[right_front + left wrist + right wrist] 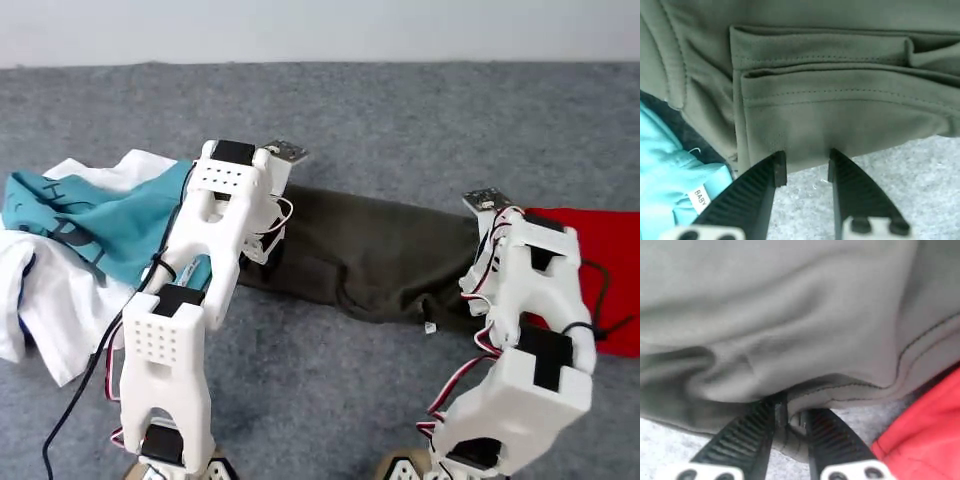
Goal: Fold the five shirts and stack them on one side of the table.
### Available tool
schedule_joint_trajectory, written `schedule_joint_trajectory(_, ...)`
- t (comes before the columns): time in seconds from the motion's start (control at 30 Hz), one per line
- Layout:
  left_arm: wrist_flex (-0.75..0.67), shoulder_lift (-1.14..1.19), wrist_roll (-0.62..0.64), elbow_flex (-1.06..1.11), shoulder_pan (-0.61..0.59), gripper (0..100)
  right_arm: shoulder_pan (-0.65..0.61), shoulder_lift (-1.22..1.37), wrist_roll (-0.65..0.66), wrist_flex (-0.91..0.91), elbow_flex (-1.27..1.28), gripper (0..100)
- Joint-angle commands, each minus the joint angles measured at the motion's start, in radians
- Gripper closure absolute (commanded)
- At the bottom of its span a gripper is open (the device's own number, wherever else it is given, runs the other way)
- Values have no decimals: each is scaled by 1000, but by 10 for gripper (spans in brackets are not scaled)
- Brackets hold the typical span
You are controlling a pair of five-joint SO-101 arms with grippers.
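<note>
At counter point(400, 120) centre I see the olive shirt point(370, 250): left pincer point(805, 166) parted at its hem, right pincer point(791, 415) clamped on a fold. The teal shirt point(100, 225), with a printed tag point(700, 197), lies at nine o'clock.

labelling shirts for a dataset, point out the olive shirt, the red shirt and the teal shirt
olive shirt point(380, 255), high view, middle of its folded body
red shirt point(615, 240), high view, its uncovered upper part
teal shirt point(125, 225), high view, its crumpled middle

Printed tag point(700, 197) — on teal shirt point(662, 165).
</note>
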Motion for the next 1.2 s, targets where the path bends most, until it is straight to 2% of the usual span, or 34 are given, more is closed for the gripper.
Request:
schedule_joint_trajectory(0.0,21,-75,-2,-4,0,852,-47,-38,-11,90,-68,989)
schedule_joint_trajectory(0.37,23,-75,-2,-4,0,852,-13,-191,-11,280,-373,989)
schedule_joint_trajectory(0.77,23,-75,-2,-4,-2,852,271,-259,121,306,-404,989)
schedule_joint_trajectory(1.17,23,-75,-2,-2,-2,852,409,-311,164,306,-404,989)
